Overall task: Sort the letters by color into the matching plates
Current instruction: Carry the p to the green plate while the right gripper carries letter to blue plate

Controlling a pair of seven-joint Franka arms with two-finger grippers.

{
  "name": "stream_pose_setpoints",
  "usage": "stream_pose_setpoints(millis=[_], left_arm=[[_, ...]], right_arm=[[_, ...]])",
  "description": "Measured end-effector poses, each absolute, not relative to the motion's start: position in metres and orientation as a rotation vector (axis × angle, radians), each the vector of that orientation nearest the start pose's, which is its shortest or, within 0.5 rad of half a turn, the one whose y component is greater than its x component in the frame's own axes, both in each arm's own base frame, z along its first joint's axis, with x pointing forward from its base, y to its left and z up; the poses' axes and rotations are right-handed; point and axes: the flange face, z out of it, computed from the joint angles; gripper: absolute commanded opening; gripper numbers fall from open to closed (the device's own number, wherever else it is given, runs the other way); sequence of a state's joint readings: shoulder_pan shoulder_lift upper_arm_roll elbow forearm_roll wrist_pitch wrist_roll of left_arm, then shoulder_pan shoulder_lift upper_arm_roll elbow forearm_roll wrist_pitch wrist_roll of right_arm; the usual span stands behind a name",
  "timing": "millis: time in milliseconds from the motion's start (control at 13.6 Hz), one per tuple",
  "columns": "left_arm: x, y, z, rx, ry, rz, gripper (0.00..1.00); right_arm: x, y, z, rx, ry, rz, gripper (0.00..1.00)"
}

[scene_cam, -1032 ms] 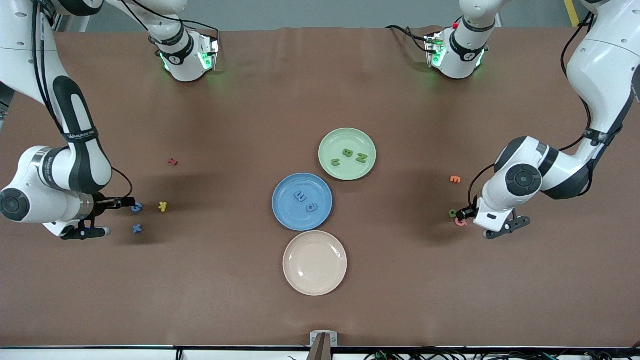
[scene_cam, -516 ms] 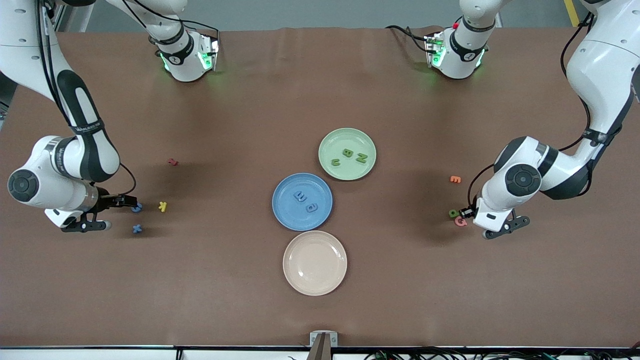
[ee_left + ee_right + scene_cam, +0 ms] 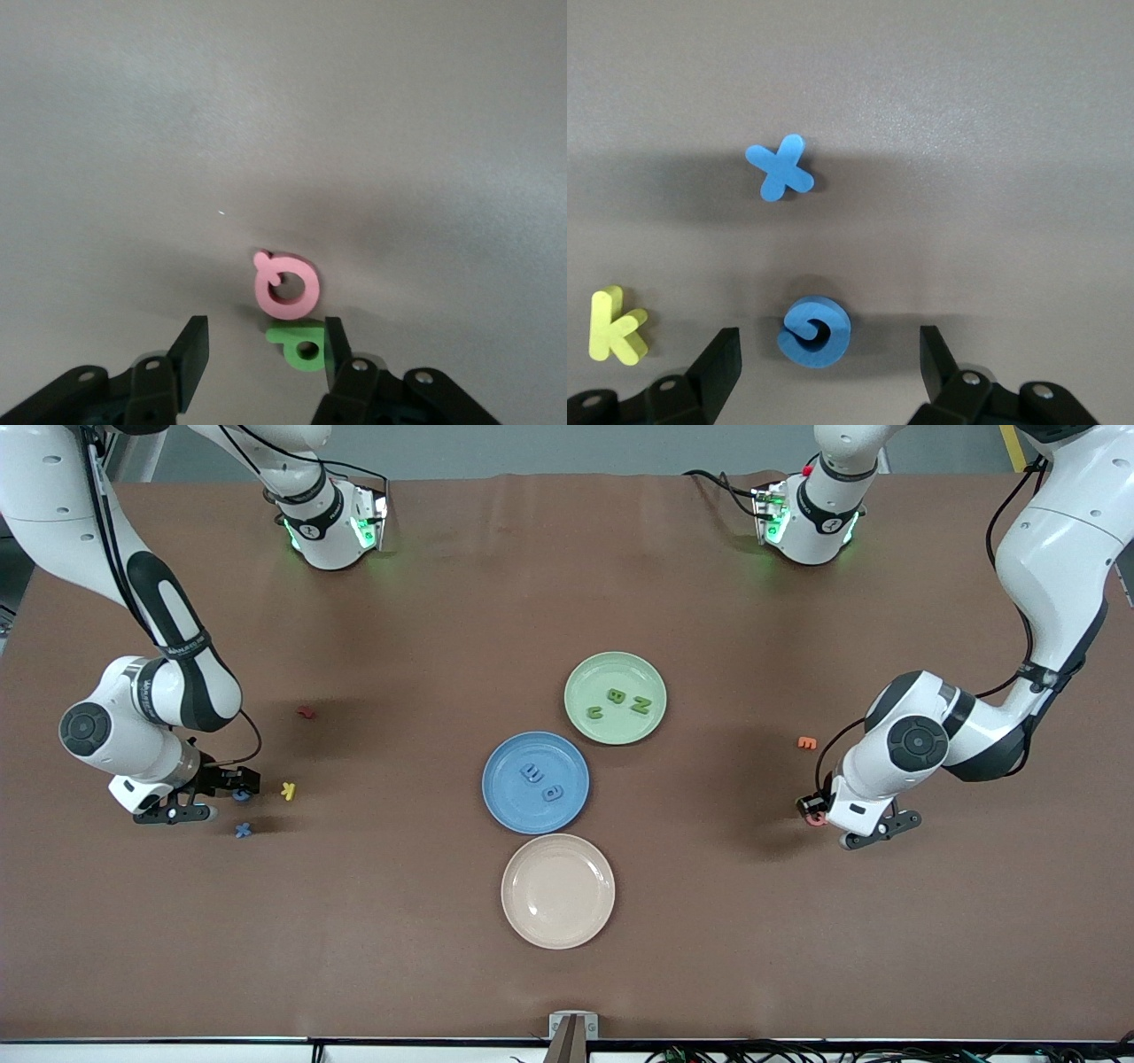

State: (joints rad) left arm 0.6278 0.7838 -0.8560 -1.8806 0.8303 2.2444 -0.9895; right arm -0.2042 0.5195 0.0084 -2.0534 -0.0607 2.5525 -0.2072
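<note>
- Right gripper (image 3: 824,372), low at its end of the table, jaws apart: round blue letter (image 3: 815,331) lies flat between them (blue X (image 3: 780,167) just beside).
- Left gripper (image 3: 261,354), jaws apart: green letter (image 3: 299,347) touches one finger (image 3: 337,350).

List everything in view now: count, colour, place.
green plate: 1, pale green, mid-table
blue plate: 1, medium blue, beside it, nearer the front camera
cream plate: 1, beige, nearest the camera
green letters: 4; three in the green plate, one at the left arm's end
blue letters: 4; two in the blue plate, X and a round one at the right arm's end
yellow K: 1, beside the round blue one
dark red letter: 1, farther than K
orange E: 1, left arm's end
pink Q: 1, touching the loose green letter
left gripper: open, low at the green letter
right gripper: open, straddling the round blue letter
</note>
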Motion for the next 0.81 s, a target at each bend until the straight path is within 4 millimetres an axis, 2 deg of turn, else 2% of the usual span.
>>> stream_pose_setpoints(millis=[221,589,663,811], left_arm=[[0.609,-0.098,0.194,-3.066,-0.488,0.009,0.61],[0.604,-0.091,0.177,-3.094,-0.508,0.008,0.56],[0.604,-0.091,0.176,-3.096,-0.510,0.010,0.53],[0.604,-0.091,0.176,-3.100,-0.511,0.006,0.37]], right_arm=[[0.581,-0.114,0.180,-3.165,-0.095,0.033,0.63],[0.582,-0.115,0.181,-3.166,-0.095,0.029,0.63],[0.582,-0.115,0.181,-3.166,-0.095,0.029,0.63],[0.582,-0.114,0.180,-3.166,-0.095,0.029,0.63]])
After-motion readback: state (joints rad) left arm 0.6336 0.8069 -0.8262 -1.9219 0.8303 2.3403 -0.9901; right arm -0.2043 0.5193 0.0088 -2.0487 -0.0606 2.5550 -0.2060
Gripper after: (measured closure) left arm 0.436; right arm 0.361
